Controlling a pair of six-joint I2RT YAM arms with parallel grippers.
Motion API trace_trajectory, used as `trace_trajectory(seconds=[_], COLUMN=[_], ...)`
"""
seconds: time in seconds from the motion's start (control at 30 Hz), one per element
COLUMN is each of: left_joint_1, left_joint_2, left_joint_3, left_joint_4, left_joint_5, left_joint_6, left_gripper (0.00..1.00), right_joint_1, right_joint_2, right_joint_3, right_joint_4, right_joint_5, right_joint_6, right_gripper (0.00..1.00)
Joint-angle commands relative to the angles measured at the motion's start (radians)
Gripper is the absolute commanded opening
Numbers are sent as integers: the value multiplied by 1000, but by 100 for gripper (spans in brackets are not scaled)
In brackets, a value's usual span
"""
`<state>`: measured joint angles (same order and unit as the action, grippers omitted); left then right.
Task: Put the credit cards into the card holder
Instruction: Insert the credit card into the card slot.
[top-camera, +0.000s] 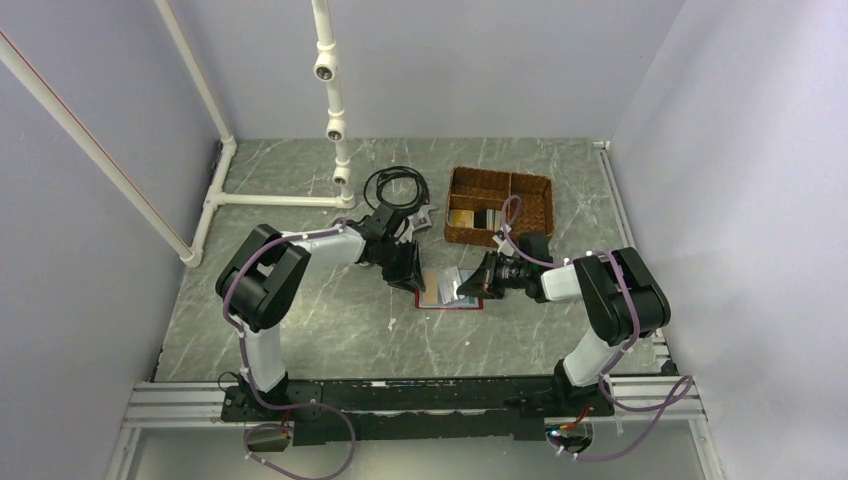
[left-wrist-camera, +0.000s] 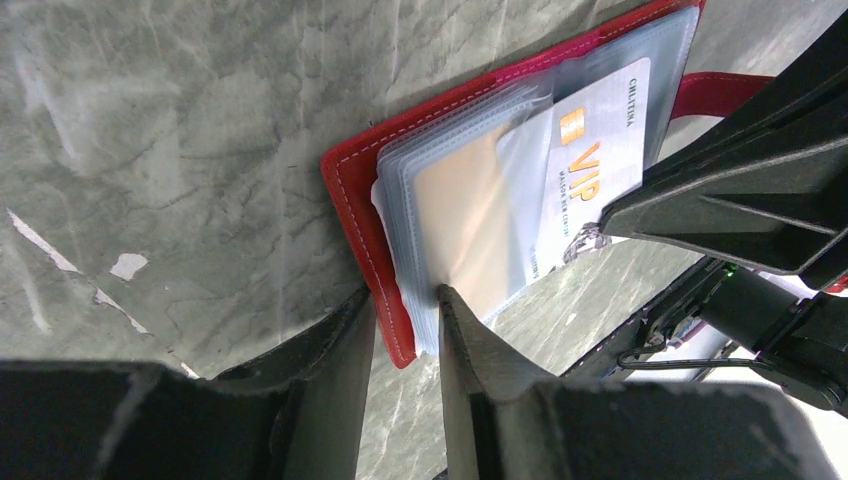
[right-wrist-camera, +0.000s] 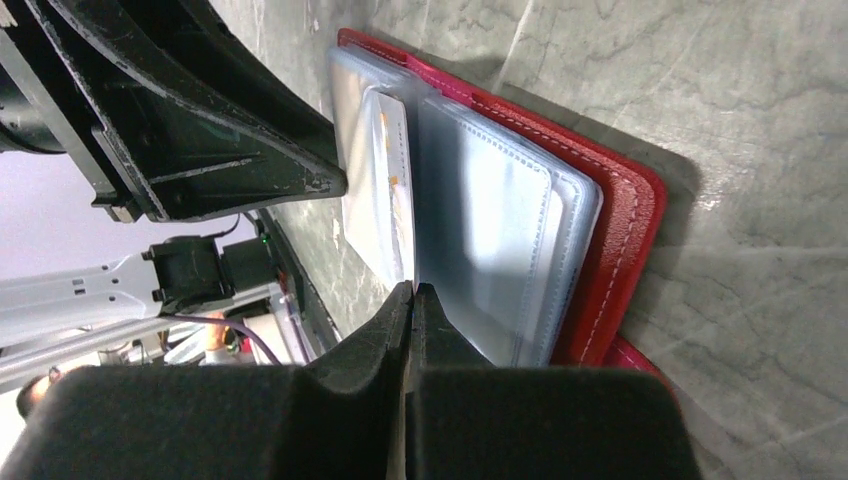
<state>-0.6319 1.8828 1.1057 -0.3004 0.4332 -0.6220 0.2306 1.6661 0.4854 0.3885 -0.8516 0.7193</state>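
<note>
The card holder (top-camera: 447, 299) lies open on the table, red with clear sleeves (left-wrist-camera: 455, 215). A tan card (left-wrist-camera: 465, 205) sits in one sleeve. My left gripper (left-wrist-camera: 405, 295) is at the holder's left edge, one finger against the red cover (left-wrist-camera: 350, 200), the other on the sleeve stack. My right gripper (right-wrist-camera: 412, 288) is shut on the end of a white credit card (right-wrist-camera: 388, 180) marked VIP (left-wrist-camera: 590, 160). That card lies partway in among the sleeves. In the top view the left gripper (top-camera: 408, 272) and right gripper (top-camera: 478, 283) face each other across the holder.
A brown wicker divided basket (top-camera: 540, 190) with more cards (top-camera: 470, 215) stands behind the holder. A coiled black cable (top-camera: 395, 185) lies at the back. A white pipe frame (top-camera: 335, 130) rises at the back left. Walls close in both sides.
</note>
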Motion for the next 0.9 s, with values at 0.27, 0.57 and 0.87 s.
trace_trajectory(seconds=[0.27, 0.57, 0.87], left_joint_1=[-38, -37, -37], left_joint_2=[55, 52, 66], left_joint_3=[-45, -41, -19], left_joint_4=[-16, -32, -29], left_joint_5=[-69, -85, -65], left_joint_6=[9, 25, 34], left_gripper=[33, 34, 33], right_joint_1=[125, 125, 180], right_joint_2=[-27, -124, -16], right_joint_3=[11, 118, 178], right_joint_4=[78, -231, -92], right_joint_5=[196, 290, 178], right_joint_6=[37, -277, -233], right_gripper=[9, 36, 41])
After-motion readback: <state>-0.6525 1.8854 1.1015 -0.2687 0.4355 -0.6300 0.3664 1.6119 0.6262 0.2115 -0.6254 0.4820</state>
